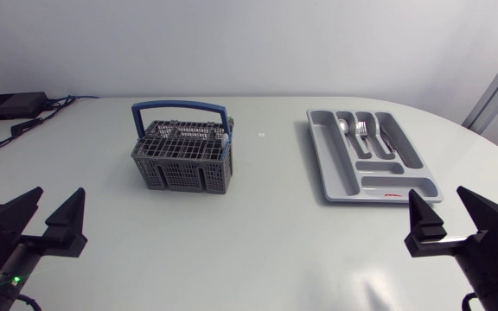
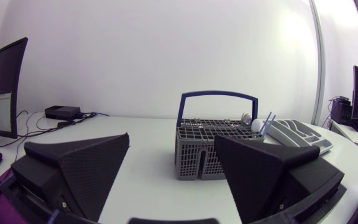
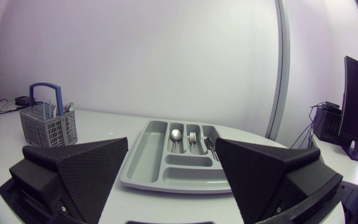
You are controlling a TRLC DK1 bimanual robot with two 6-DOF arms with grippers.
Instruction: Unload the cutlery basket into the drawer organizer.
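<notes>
- Your left gripper (image 1: 60, 193) and right gripper (image 1: 437, 192) stood wide open, holding nothing, well apart from both things.
- The tray (image 1: 331, 160) held a spoon (image 1: 343, 127), fork (image 1: 361, 130) and knife (image 1: 386, 138).
- The basket (image 1: 181, 164) stood mid-table, with what looked like a blue piece (image 2: 268, 123) left to unload.

Just a smooth white oval tabletop (image 1: 258, 250) with a soft sheen. Parked at its far left corner: a small flat black plastic box (image 1: 11, 105), with thin black cables (image 2: 82, 117) trailing along the surface beside it. Also spotted a tiny pale round dot (image 1: 260, 134) toward the far edge, near the middle.
</notes>
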